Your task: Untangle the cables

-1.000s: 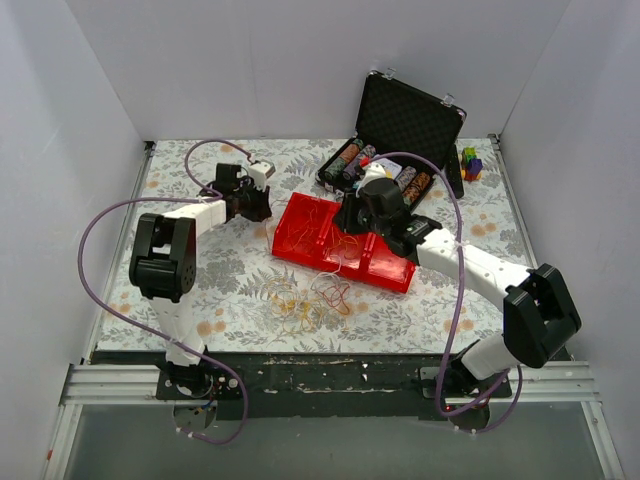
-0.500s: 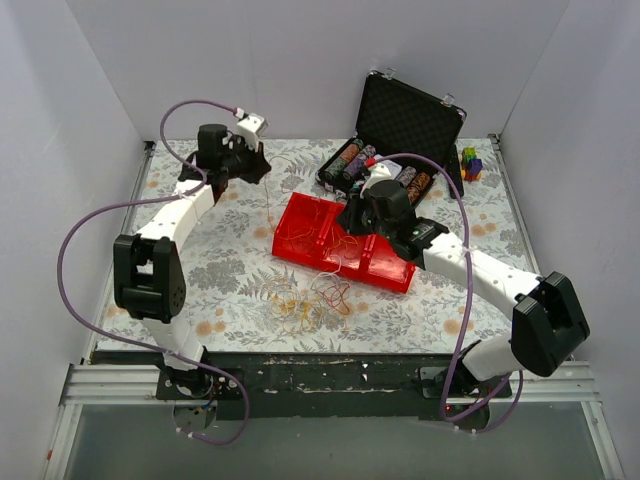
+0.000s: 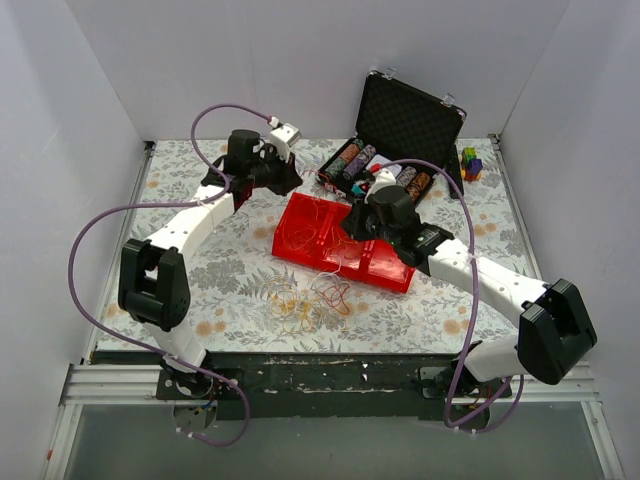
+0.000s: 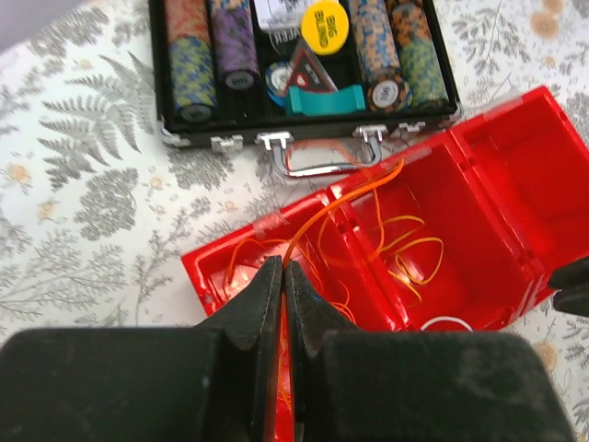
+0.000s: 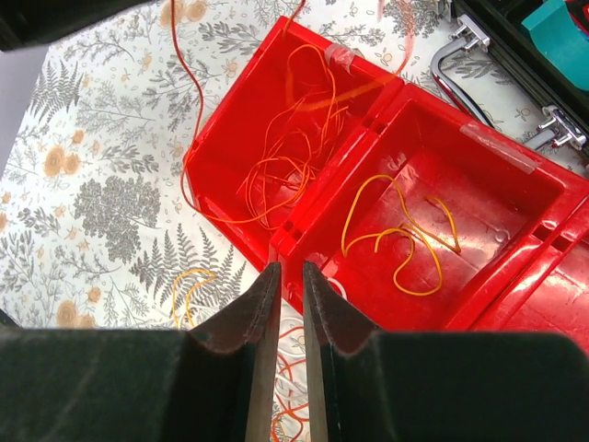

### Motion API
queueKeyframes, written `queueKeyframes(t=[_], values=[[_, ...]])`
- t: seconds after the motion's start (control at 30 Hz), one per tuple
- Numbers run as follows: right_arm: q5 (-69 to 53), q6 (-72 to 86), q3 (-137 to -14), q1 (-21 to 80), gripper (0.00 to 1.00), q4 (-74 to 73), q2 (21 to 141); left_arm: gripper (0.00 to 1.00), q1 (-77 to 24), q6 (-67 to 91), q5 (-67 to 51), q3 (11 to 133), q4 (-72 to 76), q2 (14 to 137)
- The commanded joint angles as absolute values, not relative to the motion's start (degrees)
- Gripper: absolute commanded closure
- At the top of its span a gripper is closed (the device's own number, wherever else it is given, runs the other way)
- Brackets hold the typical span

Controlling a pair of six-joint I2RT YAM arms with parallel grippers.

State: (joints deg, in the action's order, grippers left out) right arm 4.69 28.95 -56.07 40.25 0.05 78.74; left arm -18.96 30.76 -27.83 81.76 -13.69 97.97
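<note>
Between the tips of the left gripper, which is squeezed tight shut, sits one thin orange wire. It curves from the fingers over to the red box, so I think the arm holds it up high to pull it free of the others. Over the same box hangs the right gripper, with its jaws only a little apart. I cannot tell if a wire is between them, but it looks ready to pick one. Curly orange wires lie in one part of the box, yellowish wires in the next part, and a loose pile lies on the table just in front. The table has a cloth with leaves and flowers on it. Behind the box stands an open black case full of round chips. Small coloured blocks sit near the far corner, and plain white walls stand all around.
</note>
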Motion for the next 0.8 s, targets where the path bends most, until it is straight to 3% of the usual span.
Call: queueKeyframes(t=[0.0, 0.17, 0.33, 0.47, 0.77], values=[[6.0, 29.5, -54.9, 40.3, 0.78, 1.6, 76.6, 1.0, -20.4, 31.8, -27.0, 79.3, -11.3, 96.4], [6.0, 29.9, -54.2, 40.3, 0.78, 2.0, 76.7, 1.0, -20.4, 31.8, -29.1, 73.8, -7.3, 94.0], [6.4, 30.1, -55.5, 40.2, 0.79, 2.5, 78.2, 1.0, -21.4, 21.1, -30.0, 68.6, -8.0, 93.6], [5.8, 30.2, -57.5, 40.2, 0.79, 2.9, 79.5, 1.0, -23.7, 13.3, -23.0, 66.4, -7.8, 93.6], [6.0, 30.4, -59.8, 40.3, 0.8, 3.8, 83.1, 1.0, -23.8, 16.1, -3.5, 74.6, -8.5, 101.9]])
